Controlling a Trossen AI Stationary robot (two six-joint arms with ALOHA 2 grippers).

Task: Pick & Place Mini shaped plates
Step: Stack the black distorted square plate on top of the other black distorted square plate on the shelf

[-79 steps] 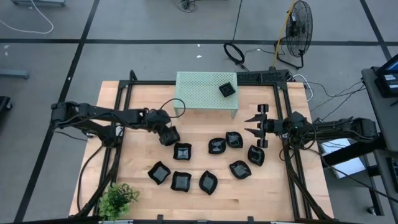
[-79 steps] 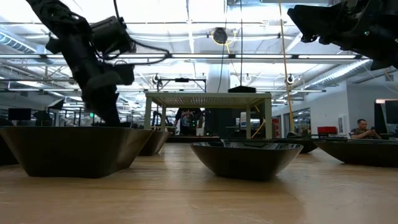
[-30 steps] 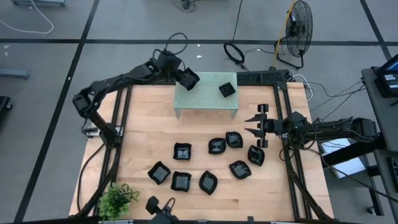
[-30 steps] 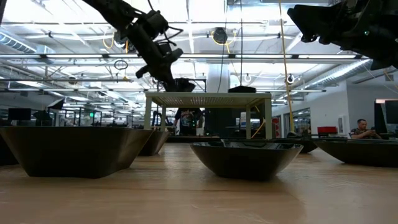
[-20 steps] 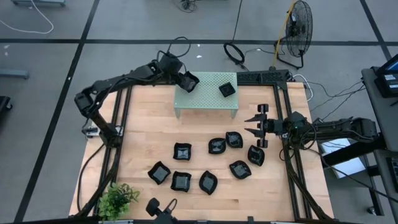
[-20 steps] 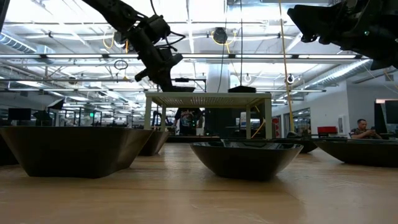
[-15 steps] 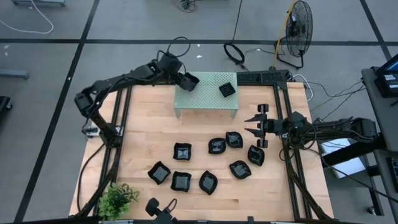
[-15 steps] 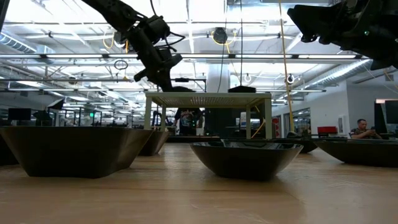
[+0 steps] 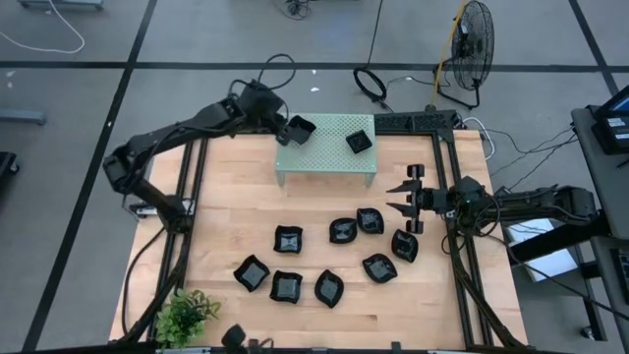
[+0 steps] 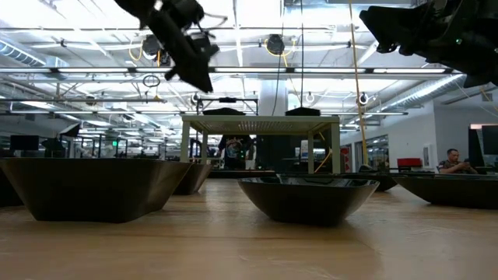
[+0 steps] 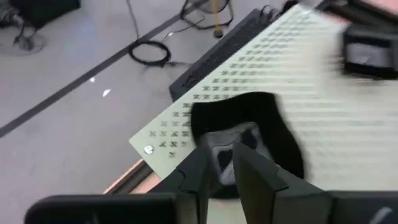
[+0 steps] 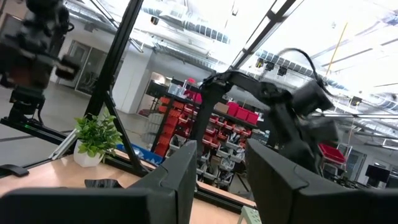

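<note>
The left gripper (image 9: 286, 129) hangs over the far-left corner of the green stand (image 9: 329, 157). A black plate (image 9: 300, 129) sits right at its fingertips, on the stand's corner. In the left wrist view the fingers (image 11: 249, 168) show a small gap, with the plate (image 11: 245, 134) just past them. I cannot tell if they pinch the plate's rim or have let go.

A bit farther from this gripper, a second plate (image 9: 359, 142) lies on the far side of the stand's top. So two plates look like they are up there.

Farther off, on the table (image 9: 226, 197) below, eight more plates (image 9: 335, 256) wait in a loose bunch. I think most of the job is left.

The right gripper (image 9: 405, 195) waits at the table's right side, well away. Its fingers are apart and hold nothing.
</note>
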